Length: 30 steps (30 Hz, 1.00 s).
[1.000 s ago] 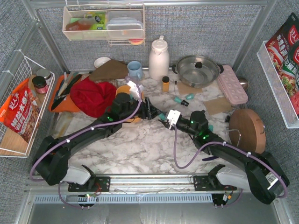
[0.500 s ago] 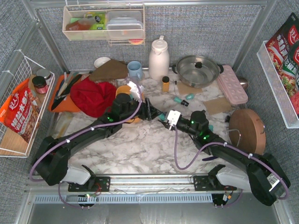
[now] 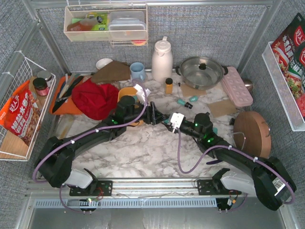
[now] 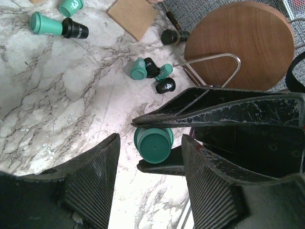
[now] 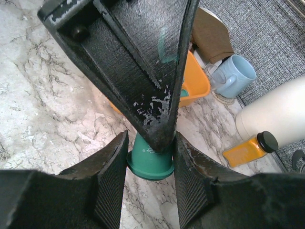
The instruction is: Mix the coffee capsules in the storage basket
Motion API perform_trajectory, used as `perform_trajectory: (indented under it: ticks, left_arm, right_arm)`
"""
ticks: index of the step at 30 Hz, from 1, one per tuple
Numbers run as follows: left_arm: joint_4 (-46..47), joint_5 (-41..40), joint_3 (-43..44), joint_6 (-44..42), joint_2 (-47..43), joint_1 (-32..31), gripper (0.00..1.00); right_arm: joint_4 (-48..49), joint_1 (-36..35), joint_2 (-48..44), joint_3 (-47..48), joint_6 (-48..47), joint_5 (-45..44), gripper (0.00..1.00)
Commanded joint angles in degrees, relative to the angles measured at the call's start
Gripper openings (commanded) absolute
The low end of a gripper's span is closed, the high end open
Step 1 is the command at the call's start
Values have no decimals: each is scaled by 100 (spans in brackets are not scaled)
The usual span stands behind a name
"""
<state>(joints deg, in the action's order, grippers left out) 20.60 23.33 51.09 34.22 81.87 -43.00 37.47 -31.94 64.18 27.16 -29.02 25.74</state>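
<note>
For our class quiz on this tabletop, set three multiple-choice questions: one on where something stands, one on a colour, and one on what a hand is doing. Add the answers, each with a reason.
1. Where does the amber bottle stand? A at the near edge; B at the back, beside the white jug; C held in a hand.
2. What colour is the capsule being held? A teal; B black; C red.
3. The right hand is: A open and empty; B out of view; C shut on the capsule.
Answers: 1 B, the bottle stands just in front of the jug. 2 A, both wrist views show it teal. 3 C, the hand's fingers press the capsule's sides.
</note>
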Motion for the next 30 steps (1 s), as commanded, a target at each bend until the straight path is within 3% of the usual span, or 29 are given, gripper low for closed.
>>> perform_trajectory:
  ticks: [1,18,20,30]
  left_arm:
    - [233,154,45,20,56,-16,62]
    - [-91,15,230,-92,71,-33,25]
    - [-155,-22,250,-127,56,-33,23]
    - [-489,-389,326,-289,-135,-24,19]
  right_arm:
    - [73,-13,-37,88,-51,50,24]
    - [48,-14,25,147,-40,-26,26]
    - [45,-14,20,153,-11,-77,33]
    - [-72,-18,-206,184,145,-341,90]
